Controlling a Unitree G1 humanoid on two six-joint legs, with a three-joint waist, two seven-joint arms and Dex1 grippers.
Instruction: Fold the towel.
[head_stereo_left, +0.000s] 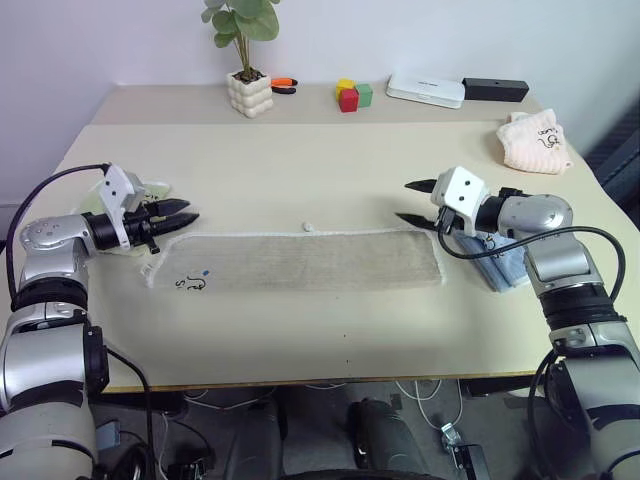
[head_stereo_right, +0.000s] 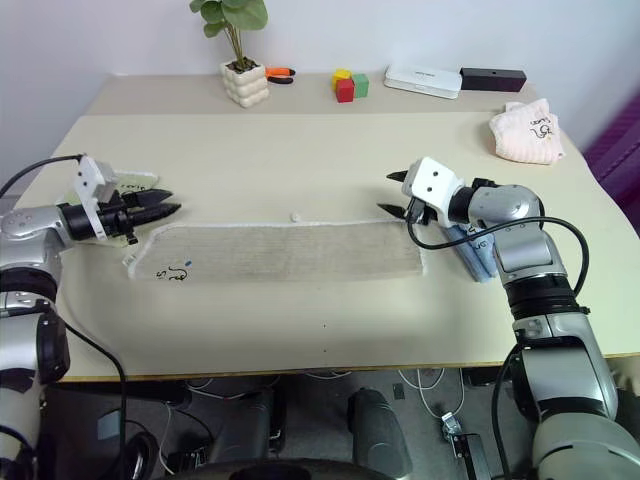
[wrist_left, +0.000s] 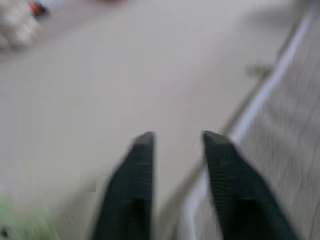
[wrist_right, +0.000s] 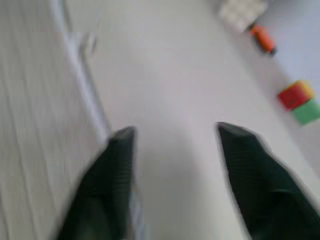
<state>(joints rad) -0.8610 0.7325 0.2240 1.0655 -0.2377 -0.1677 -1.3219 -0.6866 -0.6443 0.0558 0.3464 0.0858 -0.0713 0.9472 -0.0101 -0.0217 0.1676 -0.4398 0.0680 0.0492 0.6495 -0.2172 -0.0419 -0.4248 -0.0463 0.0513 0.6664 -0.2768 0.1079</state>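
Observation:
The towel (head_stereo_left: 300, 260) is a beige-tan cloth with white edging, lying flat as a long narrow strip across the middle of the table. A small dark embroidered mark (head_stereo_left: 192, 284) shows near its left end and a white loop (head_stereo_left: 309, 227) at its far edge. My left gripper (head_stereo_left: 192, 210) hovers just above the towel's far left corner, pointing right, its fingers slightly apart and empty. The left wrist view shows the gap between its fingertips (wrist_left: 144, 142) and the towel's white edge (wrist_left: 260, 100). Above the far right corner my right gripper (head_stereo_left: 402, 200) stands open, holding nothing.
A light green towel (head_stereo_left: 152, 190) lies under my left hand and a light blue one (head_stereo_left: 505, 262) under my right forearm. At the back stand a potted plant (head_stereo_left: 248, 90), coloured blocks (head_stereo_left: 353, 95), a white box (head_stereo_left: 426, 89) and a black box (head_stereo_left: 495, 89). A pink cloth (head_stereo_left: 535, 140) sits back right.

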